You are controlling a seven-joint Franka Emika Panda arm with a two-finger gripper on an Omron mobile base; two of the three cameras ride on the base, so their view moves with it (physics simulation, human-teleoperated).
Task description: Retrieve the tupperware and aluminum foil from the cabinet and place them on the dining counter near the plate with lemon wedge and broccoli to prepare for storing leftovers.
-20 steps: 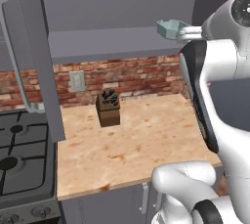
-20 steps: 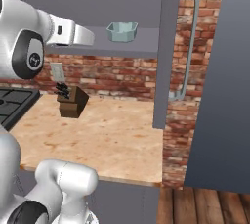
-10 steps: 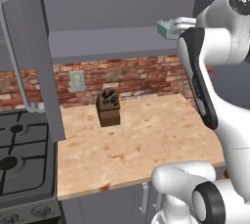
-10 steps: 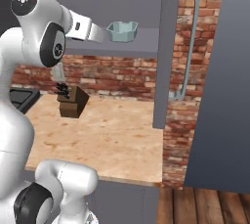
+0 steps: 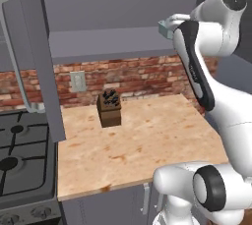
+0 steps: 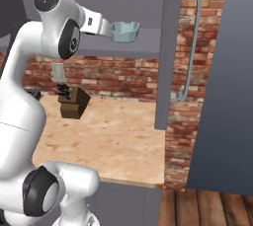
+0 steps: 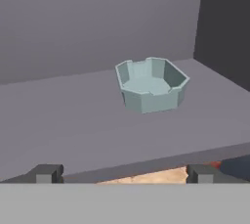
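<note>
The jaws stand wide open and hold nothing, aimed level at the tupperware, which sits ahead of them and slightly right on the cabinet shelf (upright, rim up), so a straight reach can probably take its walls.

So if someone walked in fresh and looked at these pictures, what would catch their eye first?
Probably the pale teal tupperware, sitting alone on the grey shelf of the open cabinet, with the gripper open and short of it. Next, the big white arm reaching up toward that shelf. Below, a dark knife block stands on the wood worktop by the brick wall.
</note>
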